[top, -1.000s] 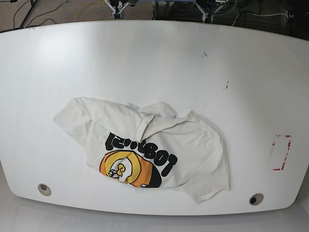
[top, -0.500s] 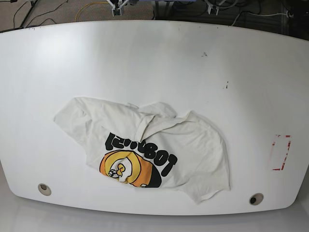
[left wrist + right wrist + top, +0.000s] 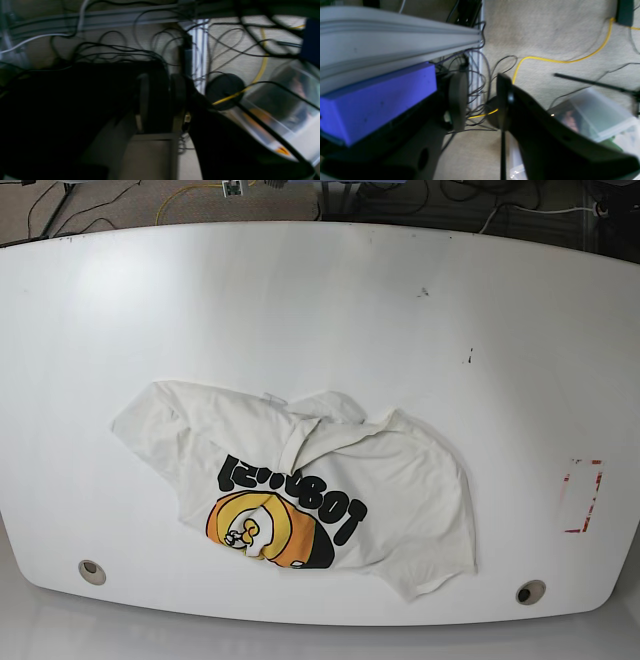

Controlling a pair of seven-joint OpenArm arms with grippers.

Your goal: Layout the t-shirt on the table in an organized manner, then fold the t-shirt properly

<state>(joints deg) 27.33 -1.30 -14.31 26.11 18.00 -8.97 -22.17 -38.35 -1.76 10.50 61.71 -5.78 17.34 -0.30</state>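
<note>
The t-shirt is the only garment to be counted: one white short-sleeved shirt, lying crumpled on the desk toward its near edge, left of centre in the base view. One round orange-yellow cartoon graphic is printed on it, with black lettering above, seen upside down. A fold of cloth runs across the middle and covers part of the lettering; one sleeve is spread to the left, the hem bunched at the lower right.

On the glossy white desk, two round grommet holes, one at the left and one at the right, are counted near the front edge, one red-outlined rectangle at the right, and a few dark specks.

Two grippers are seen, only in the wrist views. On the left gripper and the right gripper the jaws stand parted with nothing between them, over beige carpet strewn with black cables and a yellow cable.
</note>
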